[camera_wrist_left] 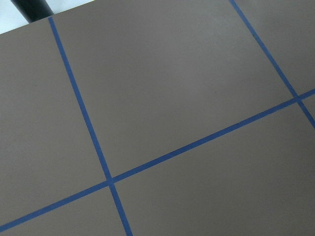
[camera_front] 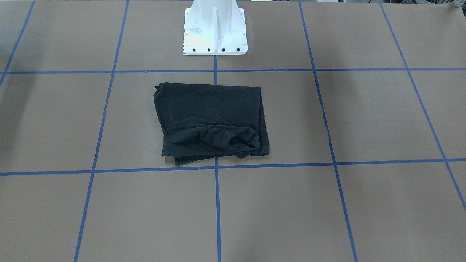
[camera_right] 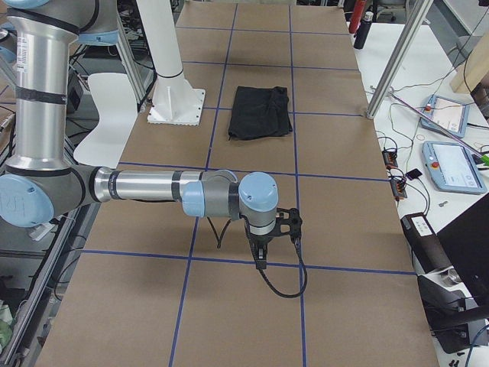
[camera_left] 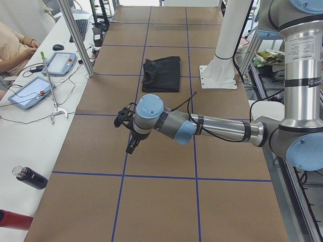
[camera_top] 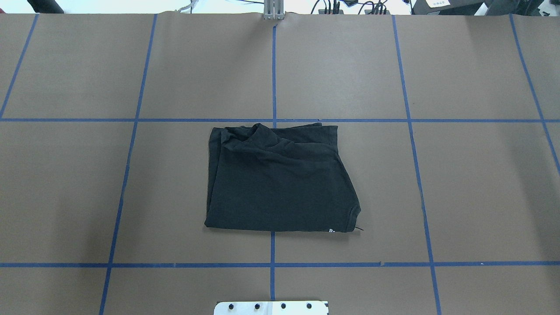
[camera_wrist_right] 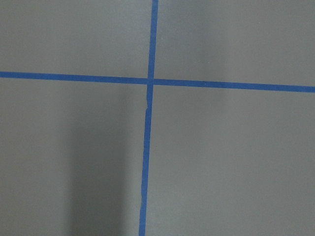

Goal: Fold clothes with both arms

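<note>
Silver tubes, grey joints, light-blue caps and black bands on left arm (camera_left: 222,130) and right arm (camera_right: 141,186). Black left gripper (camera_left: 132,145), black right gripper (camera_right: 260,256); black cable (camera_right: 289,287) loops off the right one. White pedestal (camera_front: 215,32), black bolts (camera_front: 208,50) along its plate edge.

Black T-shirt (camera_top: 280,183) — brown table (camera_top: 481,188) crossed by blue tape lines (camera_top: 274,74).

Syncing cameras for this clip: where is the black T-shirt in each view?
Front-facing: T-shirt centre, below white pedestal base.
Overhead: centre, above the base.
Exterior left: upper middle, left of base.
Exterior right: upper middle, right of base.
Left wrist: not in it.
Right wrist: not in it.
Shared landmark: the pedestal base.
</note>
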`<state>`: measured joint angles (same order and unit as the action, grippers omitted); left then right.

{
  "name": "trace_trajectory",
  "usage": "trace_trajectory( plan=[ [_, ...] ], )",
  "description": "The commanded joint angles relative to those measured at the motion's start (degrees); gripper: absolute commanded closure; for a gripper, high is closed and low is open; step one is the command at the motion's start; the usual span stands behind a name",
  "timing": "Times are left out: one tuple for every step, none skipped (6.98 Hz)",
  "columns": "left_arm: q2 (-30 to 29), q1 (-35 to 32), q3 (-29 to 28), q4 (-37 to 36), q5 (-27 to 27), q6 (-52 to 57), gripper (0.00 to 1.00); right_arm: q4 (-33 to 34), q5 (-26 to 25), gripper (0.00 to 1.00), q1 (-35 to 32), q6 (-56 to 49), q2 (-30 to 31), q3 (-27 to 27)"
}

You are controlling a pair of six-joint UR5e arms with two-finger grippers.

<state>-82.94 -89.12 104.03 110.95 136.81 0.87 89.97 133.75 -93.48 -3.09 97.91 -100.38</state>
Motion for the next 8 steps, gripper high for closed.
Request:
trace_trajectory(
  plan=[
    [3.3,-0.2,1.5,2.7,-4.5,0.0,0.00,0.1,-0.2,0.00,0.0,0.5,0.4,0.4],
    [3.7,-0.1,1.4,3.3,-4.6,-0.2,0.00,-0.5,-0.2,0.00,0.0,-0.1,0.9,1.0],
    [3.7,0.1,1.4,3.3,-4.5,-0.4,0.00,-0.5,0.4,0.00,0.0,0.4,1.0,0.5],
    [3.7,0.1,1.6,3.3,-4.4,-0.6,0.00,0.1,1.2,0.00,0.0,0.6,0.5,0.4],
    [3.2,0.0,1.7,3.3,-4.1,-0.6,0.00,0.1,1.4,0.00,0.1,0.7,0.4,0.4],
    [3.1,0.0,2.0,3.3,-4.0,-0.3,0.00,-0.2,1.3,0.00,0.0,-0.1,0.8,0.2],
    [2.9,0.0,2.4,3.3,-4.0,-0.3,0.00,-0.3,1.3,0.00,0.1,-0.1,0.9,0.3],
    [2.8,0.0,2.6,3.2,-4.0,-0.4,0.00,-0.1,1.3,0.00,0.0,-0.1,1.1,0.2]
  ],
)
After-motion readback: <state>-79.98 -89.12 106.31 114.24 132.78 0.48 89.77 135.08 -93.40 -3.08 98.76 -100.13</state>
